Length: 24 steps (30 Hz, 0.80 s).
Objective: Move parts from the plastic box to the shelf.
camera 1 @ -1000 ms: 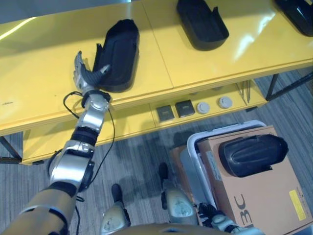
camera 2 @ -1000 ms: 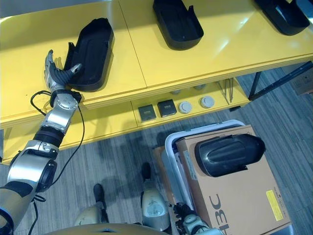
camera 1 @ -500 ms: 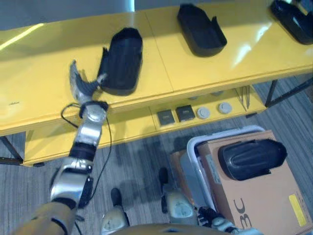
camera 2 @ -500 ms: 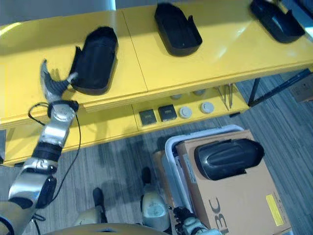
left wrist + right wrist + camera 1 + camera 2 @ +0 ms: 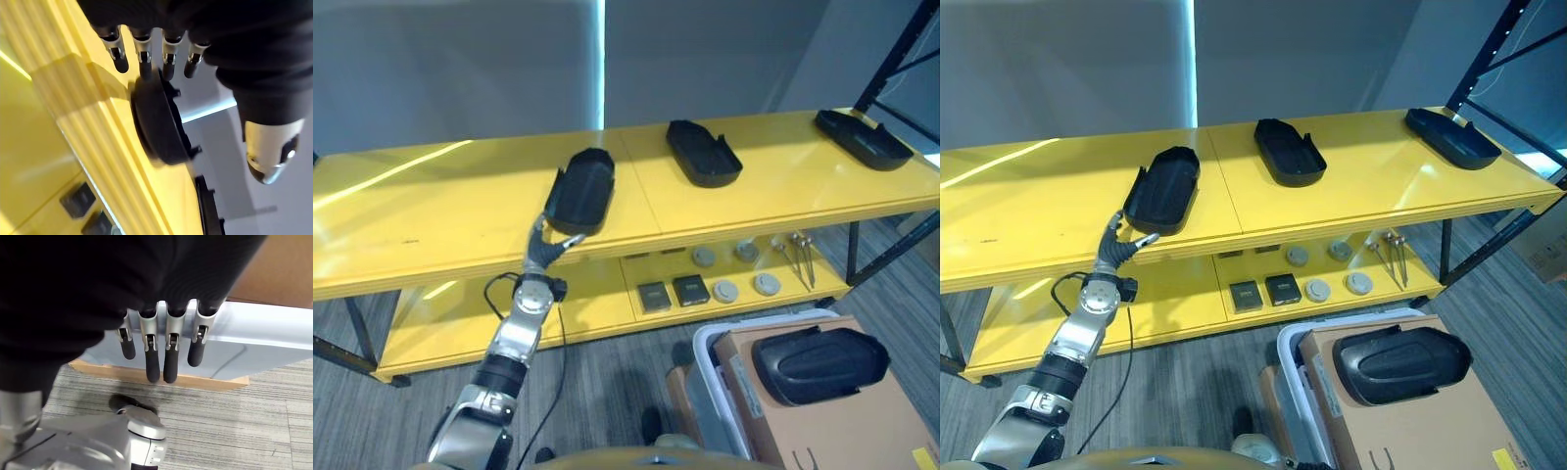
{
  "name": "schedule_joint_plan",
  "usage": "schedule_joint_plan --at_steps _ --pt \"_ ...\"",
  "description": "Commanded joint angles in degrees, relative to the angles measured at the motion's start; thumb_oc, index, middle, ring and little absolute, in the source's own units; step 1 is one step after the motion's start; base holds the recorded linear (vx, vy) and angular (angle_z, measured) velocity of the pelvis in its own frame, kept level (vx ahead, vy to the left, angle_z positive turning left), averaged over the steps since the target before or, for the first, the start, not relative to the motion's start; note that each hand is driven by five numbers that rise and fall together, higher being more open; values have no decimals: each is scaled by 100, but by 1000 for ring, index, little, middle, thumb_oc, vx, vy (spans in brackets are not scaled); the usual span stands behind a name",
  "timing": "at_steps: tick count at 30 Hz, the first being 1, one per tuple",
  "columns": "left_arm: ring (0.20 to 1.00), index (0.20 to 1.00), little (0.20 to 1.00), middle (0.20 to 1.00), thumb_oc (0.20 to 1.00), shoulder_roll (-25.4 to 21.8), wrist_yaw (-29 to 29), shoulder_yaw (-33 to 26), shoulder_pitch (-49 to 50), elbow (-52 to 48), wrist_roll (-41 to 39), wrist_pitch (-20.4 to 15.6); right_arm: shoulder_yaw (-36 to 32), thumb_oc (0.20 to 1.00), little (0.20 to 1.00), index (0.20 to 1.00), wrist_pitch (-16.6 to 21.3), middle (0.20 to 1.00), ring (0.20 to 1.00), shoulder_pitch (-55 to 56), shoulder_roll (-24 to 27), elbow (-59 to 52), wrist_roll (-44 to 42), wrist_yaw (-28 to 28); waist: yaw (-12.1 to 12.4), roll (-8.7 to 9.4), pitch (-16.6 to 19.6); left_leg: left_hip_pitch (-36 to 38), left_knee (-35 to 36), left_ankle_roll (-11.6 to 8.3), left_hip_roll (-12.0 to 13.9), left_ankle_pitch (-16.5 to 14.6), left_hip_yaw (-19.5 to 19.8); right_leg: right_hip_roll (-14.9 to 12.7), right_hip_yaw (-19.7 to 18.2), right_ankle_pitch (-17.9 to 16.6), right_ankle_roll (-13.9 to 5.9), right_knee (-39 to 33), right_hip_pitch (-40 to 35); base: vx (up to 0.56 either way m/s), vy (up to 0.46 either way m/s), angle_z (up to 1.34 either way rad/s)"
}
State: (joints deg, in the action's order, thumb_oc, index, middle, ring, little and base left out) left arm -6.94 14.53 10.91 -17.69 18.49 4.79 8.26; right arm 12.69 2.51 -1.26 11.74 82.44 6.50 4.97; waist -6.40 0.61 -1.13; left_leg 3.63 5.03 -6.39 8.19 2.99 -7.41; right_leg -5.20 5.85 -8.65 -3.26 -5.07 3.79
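The cardboard carton (image 5: 822, 421) and plastic box (image 5: 1295, 377) run off the lower picture edge; small items (image 5: 1283, 289) on the shelf's (image 5: 431, 235) lower level are too small to identify.

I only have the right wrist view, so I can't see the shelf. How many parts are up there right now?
Observer: Three black parts lie on top of the yellow shelf: one toward the left, one in the middle, one at the far right.
Operator: Where is the left hand?
Observer: The left hand is open with straight fingers and holds nothing. It is at the shelf's front edge, by the leftmost part.
Operator: Is anything waiting to be fetched?
Observer: One black part lies on a cardboard box that sits in the plastic box.
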Motion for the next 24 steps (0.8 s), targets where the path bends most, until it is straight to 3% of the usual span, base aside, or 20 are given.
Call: schedule_joint_plan --at_steps 1,9,10,11,15,18,24 --pt "1000 1000 1000 1000 1000 163 -471 14 -535 -655 -535 -386 -66 1000 1000 1000 67 1000 1000 -258 -204 427 99 -272 41 -374 -320 270 -3 184 -53 -411 -35 -89 93 297 147 7 -191 0 0 0" --pt "1000 1000 1000 1000 1000 -46 -853 249 -5 -1286 -524 -310 -267 1000 1000 1000 6 1000 1000 -136 -205 484 153 -363 74 -321 -221 289 -3 174 -64 -406 -79 -83 114 258 144 7 -202 -5 1 -2" --pt "467 467 467 467 467 -45 -828 223 -22 -1258 -521 -304 -285 1000 1000 1000 8 1000 1000 -119 -215 469 158 -370 69 -313 -219 294 -3 171 -66 -409 -81 -85 117 258 143 7 -202 0 0 0" --pt "200 200 200 200 200 -37 -835 238 -60 -1292 -514 -312 -287 1000 1000 1000 -10 1000 1000 -91 -209 481 162 -368 59 -301 -218 295 -3 166 -73 -426 -98 -94 126 261 141 7 -194 0 0 0" --pt "200 200 200 200 200 -154 -741 203 -225 -1313 -382 -320 -317 1000 1000 1000 -17 1000 1000 -91 -239 426 124 -368 48 -281 -255 288 -3 162 -78 -450 -126 -102 135 256 140 7 -159 0 0 0" --pt "200 200 200 200 200 -673 -449 54 -633 -1127 21 -314 -294 1000 1000 1000 -19 1000 1000 -91 -287 172 68 -406 42 -257 -464 283 -3 148 -97 -487 -137 -89 110 259 151 7 -119 0 0 0" --pt "200 200 200 200 200 -1055 -312 12 -974 -832 92 -313 -296 1000 1000 1000 -41 1000 1000 -139 -210 90 18 -432 21 -276 -742 248 -3 150 -115 -506 -121 -95 108 269 151 7 -65 0 0 0"
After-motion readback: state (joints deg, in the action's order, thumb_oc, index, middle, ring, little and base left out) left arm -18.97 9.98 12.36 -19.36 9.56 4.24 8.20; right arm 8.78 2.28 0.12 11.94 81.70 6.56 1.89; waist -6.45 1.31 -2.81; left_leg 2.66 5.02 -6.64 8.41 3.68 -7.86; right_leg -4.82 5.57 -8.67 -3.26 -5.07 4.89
